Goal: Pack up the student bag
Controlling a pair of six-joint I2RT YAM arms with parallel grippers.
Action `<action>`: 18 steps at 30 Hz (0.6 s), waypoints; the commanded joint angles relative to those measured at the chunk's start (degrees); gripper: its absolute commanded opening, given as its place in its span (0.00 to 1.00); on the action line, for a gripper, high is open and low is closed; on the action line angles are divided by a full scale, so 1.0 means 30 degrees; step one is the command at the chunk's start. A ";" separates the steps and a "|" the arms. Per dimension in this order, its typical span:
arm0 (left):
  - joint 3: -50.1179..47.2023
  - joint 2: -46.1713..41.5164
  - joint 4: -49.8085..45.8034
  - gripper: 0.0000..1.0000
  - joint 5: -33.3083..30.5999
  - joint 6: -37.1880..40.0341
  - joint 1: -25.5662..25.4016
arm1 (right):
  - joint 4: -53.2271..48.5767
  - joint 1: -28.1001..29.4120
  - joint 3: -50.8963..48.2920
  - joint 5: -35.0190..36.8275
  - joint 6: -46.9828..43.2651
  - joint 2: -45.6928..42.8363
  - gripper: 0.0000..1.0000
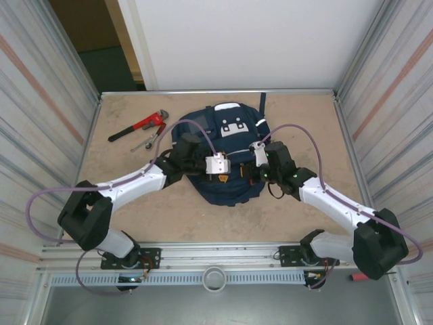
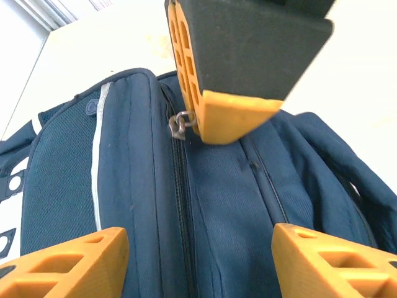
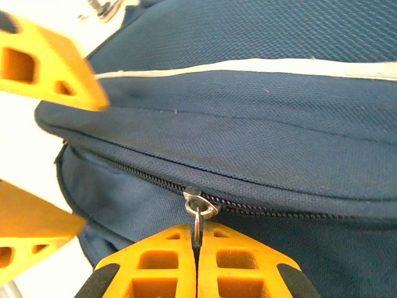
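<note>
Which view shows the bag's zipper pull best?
Right wrist view: the zipper pull is close and sharp, pinched between shut jaws. Left wrist view shows it smaller, less clearly. Top view: too small to tell.

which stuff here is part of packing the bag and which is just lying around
In the job:
student bag
zipper pull
right gripper, shut on the pull
left gripper, open over the bag

Lying about:
red pipe wrench
small silver tool beside it
</note>
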 commanded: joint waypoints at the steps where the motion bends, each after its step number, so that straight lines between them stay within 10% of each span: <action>1: 0.1017 0.0776 -0.1374 0.57 -0.1282 0.0488 0.0033 | 0.1463 0.0576 0.0609 -0.0946 0.0154 -0.1004 0.00; 8: 0.1045 0.0770 -0.1535 0.13 0.1351 0.1279 0.1200 | 0.0471 -0.0165 0.0026 -0.0242 -0.0411 -0.1315 0.00; 13: -0.0747 -0.0100 0.2054 0.07 0.7374 -0.0584 0.3863 | -0.1356 -0.2949 0.0540 -0.1175 -0.0410 -0.0074 0.00; 18: -0.1372 -0.0106 0.2604 0.07 0.6176 -0.0916 0.4954 | -0.2034 -0.3634 0.1399 -0.1039 -0.0041 0.1115 0.00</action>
